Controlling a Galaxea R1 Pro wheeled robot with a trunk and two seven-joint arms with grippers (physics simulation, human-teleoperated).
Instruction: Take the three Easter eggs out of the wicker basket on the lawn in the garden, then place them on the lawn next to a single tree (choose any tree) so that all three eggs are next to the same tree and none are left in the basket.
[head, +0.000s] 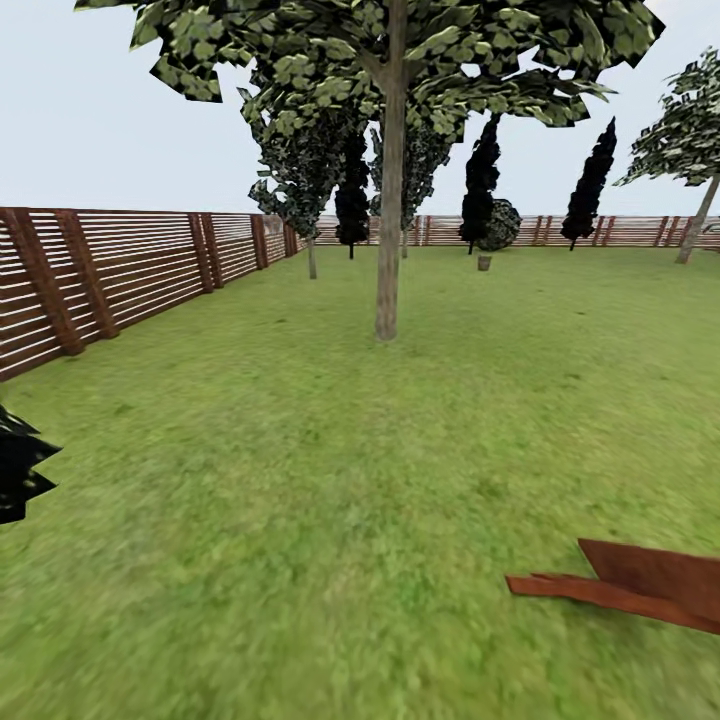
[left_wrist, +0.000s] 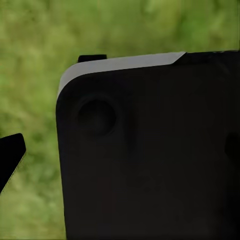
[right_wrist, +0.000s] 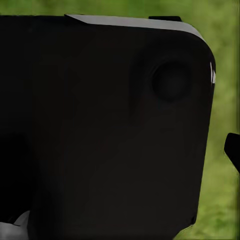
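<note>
On the lawn, no eggs or basket in sight yet

I am looking out over the lawn (head: 330, 520), wide and green, with a tree (head: 388, 250) standing well ahead of me – straight grey-brown trunk, broad leafy crown. A slatted fence (head: 120, 275) runs along my left and across the far end, with dark cones (head: 590, 190) and more trees near it. Low at my right lies a reddish-brown board (head: 640, 585) on the grass; at my far left edge, a dark spiky plant (head: 20, 465).

The eggs and the basket are nowhere that I can make out from here, so I judge I am on my way and must find them first. A small tan thing (head: 485, 263) sits far off near the back fence – too small to tell what it is.

Both wrist cameras look at a dark body panel close up, with blurred grass behind. A black tip (left_wrist: 10, 160) pokes in at the edge of the left one and another (right_wrist: 233, 150) in the right, but whether either gripper is spread or pressed together I cannot tell.

As for handling, I expect the eggs to be smooth, rounded and apt to slip or roll, so I would take each across its widest middle and set it down gently by the trunk. The basket should be light and likely to tip if I drag against its rim
</note>
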